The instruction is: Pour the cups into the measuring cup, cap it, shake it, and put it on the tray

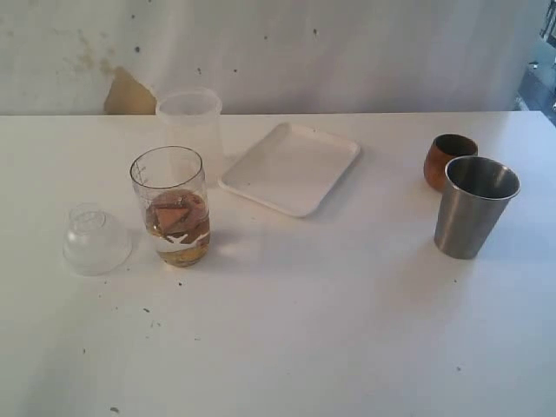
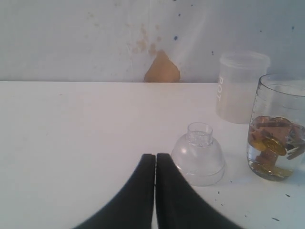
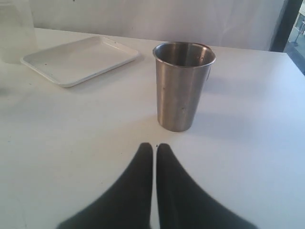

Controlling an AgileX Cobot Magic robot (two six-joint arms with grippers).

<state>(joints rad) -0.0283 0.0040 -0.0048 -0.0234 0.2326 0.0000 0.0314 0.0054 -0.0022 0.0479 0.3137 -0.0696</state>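
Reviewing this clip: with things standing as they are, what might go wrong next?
The clear dome-shaped plastic cap sits close beside the clear graduated measuring cup, which is partly filled; reaching for the cap might knock the cup over. The frosted plastic cup right behind could be mistaken for it.

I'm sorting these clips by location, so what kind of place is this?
Probably a lab or workshop test bench rather than a kitchen: a plain white table against a stained, chipped wall, with just a few props set out, like the measuring cup and the tray.
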